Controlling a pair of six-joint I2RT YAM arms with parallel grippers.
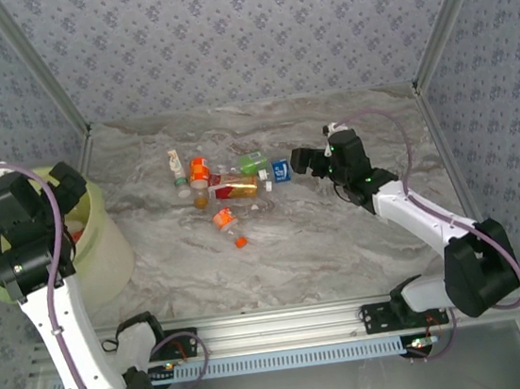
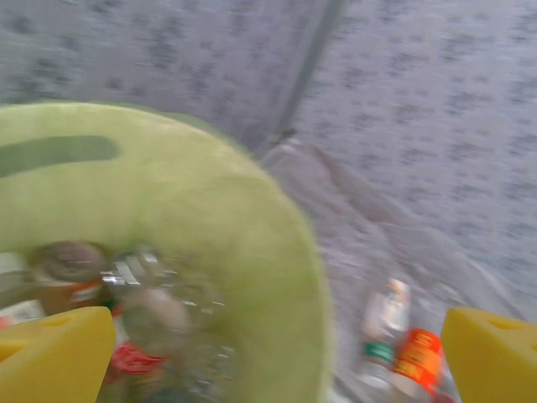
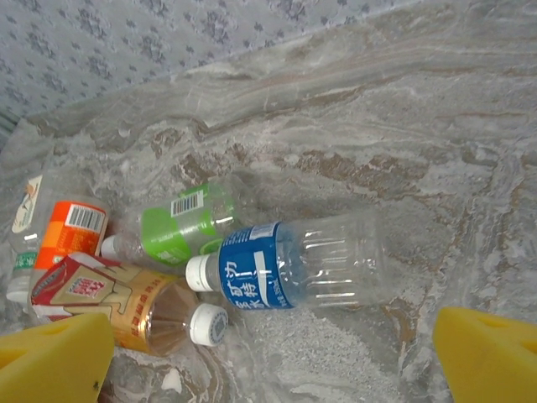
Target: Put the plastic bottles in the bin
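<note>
The lime-green bin (image 1: 105, 247) stands at the table's left edge. My left gripper (image 1: 37, 191) hangs over it, open, its yellow fingers (image 2: 50, 353) wide apart with nothing between them. Blurred bottles (image 2: 155, 323) lie inside the bin (image 2: 210, 193). Several plastic bottles (image 1: 231, 187) lie in a cluster at mid-table. My right gripper (image 1: 300, 163) is open just right of the cluster, over a blue-labelled bottle (image 3: 285, 264) lying on its side, which it does not touch. Beside that bottle lie a green-labelled bottle (image 3: 180, 222), a red-and-gold one (image 3: 117, 302) and an orange one (image 3: 71, 235).
A loose orange cap (image 1: 240, 241) and an orange-capped bottle (image 1: 223, 219) lie nearer the front of the marble tabletop (image 1: 342, 241). Patterned walls close in the back and both sides. A metal rail (image 1: 285, 322) runs along the near edge.
</note>
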